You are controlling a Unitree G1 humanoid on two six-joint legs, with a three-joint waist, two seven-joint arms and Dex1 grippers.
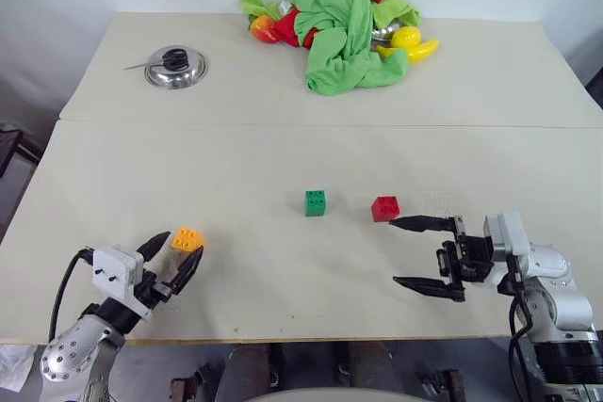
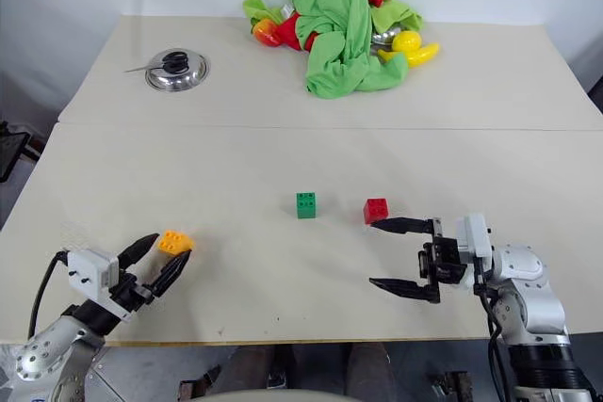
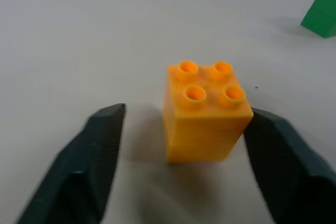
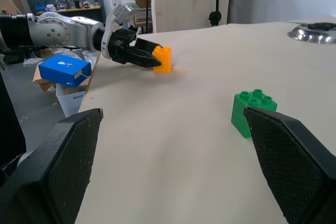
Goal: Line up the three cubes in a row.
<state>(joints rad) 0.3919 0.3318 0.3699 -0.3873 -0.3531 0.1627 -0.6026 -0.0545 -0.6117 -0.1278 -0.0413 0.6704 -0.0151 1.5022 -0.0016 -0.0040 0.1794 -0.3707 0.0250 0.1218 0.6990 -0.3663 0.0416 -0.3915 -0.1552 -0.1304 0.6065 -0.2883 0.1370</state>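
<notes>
Nearest the robot, the left claw (image 1: pixel 171 259) sits low at the front left of the worktop (image 1: pixel 283 82) with the orange-yellow cube (image 1: pixel 187 239) between its fingers. In the left wrist view one finger (image 3: pixel 283 156) appears to touch the cube's side while the other stands off with a gap, so the claw is partly spread around the cube and not yet pinching it. To grip well, it should centre the cube between both fingers and press on the flat sides, below the studs, so the cube does not twist out.

The right claw (image 1: pixel 429 254) is spread wide and empty, level over the front right, one fingertip just beside the red cube (image 1: pixel 384 208). The green cube (image 1: pixel 316 202) stands near the red one, towards the middle; the orange-yellow one is well apart, so it likely needs carrying over to their line.

The right wrist view catches the left claw from the side, with a blue box (image 4: pixel 65 70) off the worktop beyond. The head views show farther things: a steel lid (image 1: pixel 175 67) and a green cloth (image 1: pixel 341 21) heaped with toys.
</notes>
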